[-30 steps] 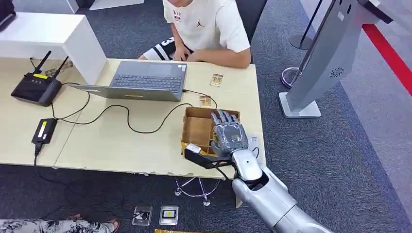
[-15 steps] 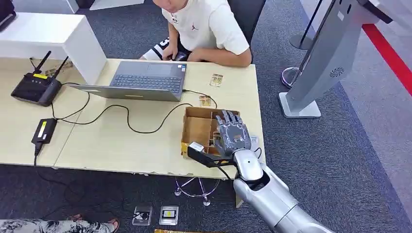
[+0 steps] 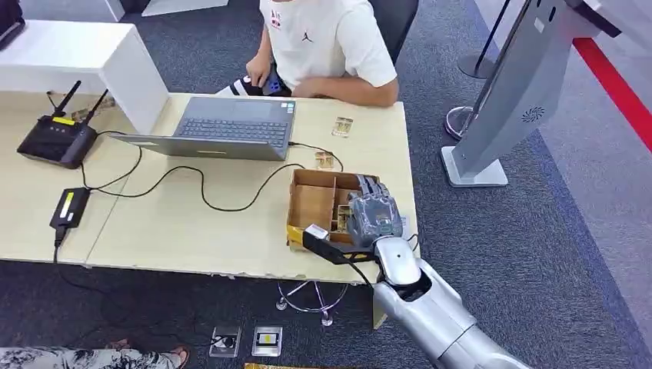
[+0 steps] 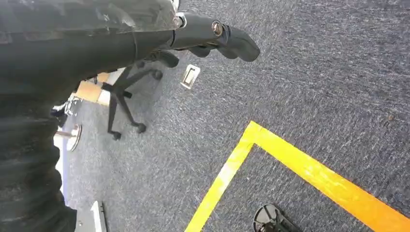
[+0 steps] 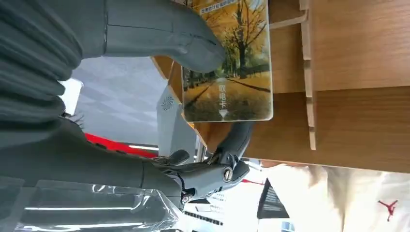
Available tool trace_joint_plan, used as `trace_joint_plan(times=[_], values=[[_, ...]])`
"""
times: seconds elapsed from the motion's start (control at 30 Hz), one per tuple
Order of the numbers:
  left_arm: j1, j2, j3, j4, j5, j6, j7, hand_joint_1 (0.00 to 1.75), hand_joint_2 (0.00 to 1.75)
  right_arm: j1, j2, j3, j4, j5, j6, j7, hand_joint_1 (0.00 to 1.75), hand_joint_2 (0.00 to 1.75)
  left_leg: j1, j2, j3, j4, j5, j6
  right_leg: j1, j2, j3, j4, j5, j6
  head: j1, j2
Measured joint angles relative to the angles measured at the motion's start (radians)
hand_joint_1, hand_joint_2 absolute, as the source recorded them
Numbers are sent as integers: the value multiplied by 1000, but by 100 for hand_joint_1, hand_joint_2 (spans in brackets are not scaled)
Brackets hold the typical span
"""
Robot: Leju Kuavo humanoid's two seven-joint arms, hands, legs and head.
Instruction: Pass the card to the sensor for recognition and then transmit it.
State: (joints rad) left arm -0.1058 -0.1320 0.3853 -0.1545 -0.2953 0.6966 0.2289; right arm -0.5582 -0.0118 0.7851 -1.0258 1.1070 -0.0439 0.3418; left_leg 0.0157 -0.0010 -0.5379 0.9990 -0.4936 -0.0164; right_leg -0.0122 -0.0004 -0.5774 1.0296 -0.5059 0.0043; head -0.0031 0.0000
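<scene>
Your right robot hand (image 3: 370,217) was down in the cardboard box (image 3: 311,206) at the table's (image 3: 192,223) near right corner, and the right wrist view showed its thumb (image 5: 159,36) pressed on the face of the card (image 5: 232,72), the one printed with autumn trees, with a dark finger (image 5: 237,137) curled up behind it. So the card was pinched, and it sat low among the box's dividers (image 5: 305,72). How much of the card lay between thumb and finger was hard to judge, since the thumb covered that corner; it looked to be only the edge.

That was your main risk. Had you lifted with so slight a hold, the card could have pivoted or slipped back into its compartment. Its free edge lay close beside a divider, so a slanted pull could have caught it there and peeled it from the pinch, or dragged the light box across the table.

The sensor itself could not be made out. Two loose cards (image 3: 342,126) lay near the laptop (image 3: 223,127), and a person (image 3: 327,42) sat at the far side, within reach of a swing.

Your left robot hand (image 4: 212,38) hung over the carpet with its fingers held out open and empty.
</scene>
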Motion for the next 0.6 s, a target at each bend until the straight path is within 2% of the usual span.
trace_joint_plan(times=[0.07, 0.17, 0.23, 0.37, 0.43, 0.6], values=[[0, 0, 8, 0, 0, 0, -1, 0, 175, 0, -2, -1, 0, 0, 0, 0, 77, 175, 0, 0, 0, 0, 0, 0, 0, 0, 0, 0, 0, 0, 0, 0], [0, -1, 15, 0, 0, 0, -6, 0, 175, 1, -5, -1, 0, 0, 2, 0, 108, 175, 0, 0, 0, 0, 0, 0, 0, 0, 0, 0, 0, 0, 0, 0], [-1, -2, 17, 0, -1, 0, -7, 0, 175, 1, -6, -2, 0, -1, 5, 2, 110, 175, 0, 0, 0, 0, 0, 0, 0, 0, 0, 0, 0, 0, 0, 0], [-1, -2, 31, 0, -18, 0, -4, 0, 175, 7, -8, -7, 0, -8, 6, 2, 133, 175, 0, 0, 0, 0, 0, 0, 0, 0, 0, 0, 0, 0, 0, 0], [0, -2, 34, 0, -32, 0, 3, 0, 175, 7, -10, -10, -1, -12, 2, 2, 140, 175, 0, 0, 0, 0, 0, 0, 0, 0, 0, 0, 0, 0, 0, 0], [0, -5, 47, 0, -43, -2, 1, 0, 175, 9, -14, -16, -3, -12, -4, 3, 136, 175, 0, 0, 0, 0, 0, 0, 0, 0, 0, 0, 0, 0, 0, 0]])
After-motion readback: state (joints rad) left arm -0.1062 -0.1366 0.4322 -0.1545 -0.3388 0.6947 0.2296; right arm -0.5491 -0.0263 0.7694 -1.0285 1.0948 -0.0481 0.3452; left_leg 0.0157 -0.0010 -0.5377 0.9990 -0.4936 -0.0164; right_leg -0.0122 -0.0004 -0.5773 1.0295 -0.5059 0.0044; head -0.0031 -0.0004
